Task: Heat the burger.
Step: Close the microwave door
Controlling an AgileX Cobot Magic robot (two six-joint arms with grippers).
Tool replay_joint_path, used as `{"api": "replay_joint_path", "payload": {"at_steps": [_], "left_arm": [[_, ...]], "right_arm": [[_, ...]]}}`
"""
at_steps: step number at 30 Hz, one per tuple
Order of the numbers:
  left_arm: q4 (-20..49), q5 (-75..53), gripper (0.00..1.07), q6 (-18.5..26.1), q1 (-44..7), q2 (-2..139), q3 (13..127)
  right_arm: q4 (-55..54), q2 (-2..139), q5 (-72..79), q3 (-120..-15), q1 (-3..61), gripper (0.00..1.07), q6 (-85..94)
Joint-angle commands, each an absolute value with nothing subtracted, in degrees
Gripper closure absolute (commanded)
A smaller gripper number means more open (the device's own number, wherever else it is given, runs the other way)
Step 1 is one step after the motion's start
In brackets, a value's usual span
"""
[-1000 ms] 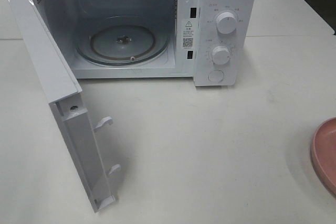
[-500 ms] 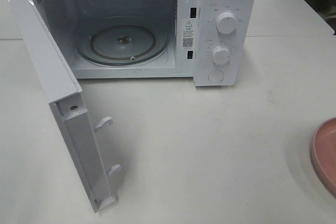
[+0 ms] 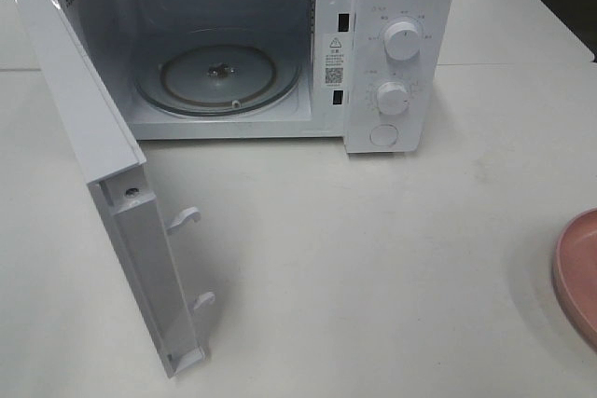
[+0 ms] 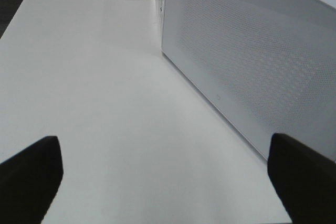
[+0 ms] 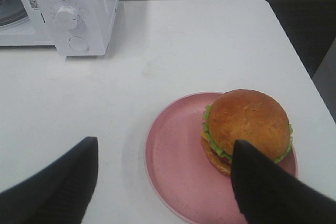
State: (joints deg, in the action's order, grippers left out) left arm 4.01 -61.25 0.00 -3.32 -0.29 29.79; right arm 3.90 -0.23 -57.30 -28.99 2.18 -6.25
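Right pincer (image 5: 163, 179) hangs spread wide over the white bench (image 5: 184, 51), grasping nothing, one dark finger (image 5: 58, 182) over bare bench and the other just in front of the burger. A little beyond the right-hand finger sits the round burger with its glossy golden-brown bun, frilly green lettuce and yellow cheese (image 5: 245, 124), off-centre on a shallow pink round plate (image 5: 173, 166). Further ahead of this pincer stands the white boxy microwave oven (image 5: 79, 3), well apart from the plate.

Left pincer (image 4: 165, 182) is likewise released, nothing between its fingers, with the perforated white outer face of the open microwave door (image 4: 247, 56) just beside it.

I'd judge the burger light and soft, a loose stack that could slide apart or squash, and the bun looks slick. Taking it low across the sides, spanning patty and both bun halves with a gentle squeeze, seems safest; lifting the stiff plate by its rim is another option.

Only the right wrist view shows the burger; the high view catches merely a sliver of the plate, no arms, but alone shows the glass turntable (image 3: 219, 72) bare inside the open cavity.
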Motion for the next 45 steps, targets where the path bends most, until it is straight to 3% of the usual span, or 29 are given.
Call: {"api": "replay_joint_path", "payload": {"at_steps": [1, 45], "left_arm": [[3.90, -61.13, 0.08, 0.00, -3.15, -0.63, 29.56], [3.90, -61.13, 0.08, 0.00, -3.15, -0.63, 29.56]], "right_arm": [[3.50, -1.78, -57.18, -28.82, 1.89, 0.38, -5.16], [3.50, -1.78, -57.18, -28.82, 1.89, 0.39, -5.16]]}}
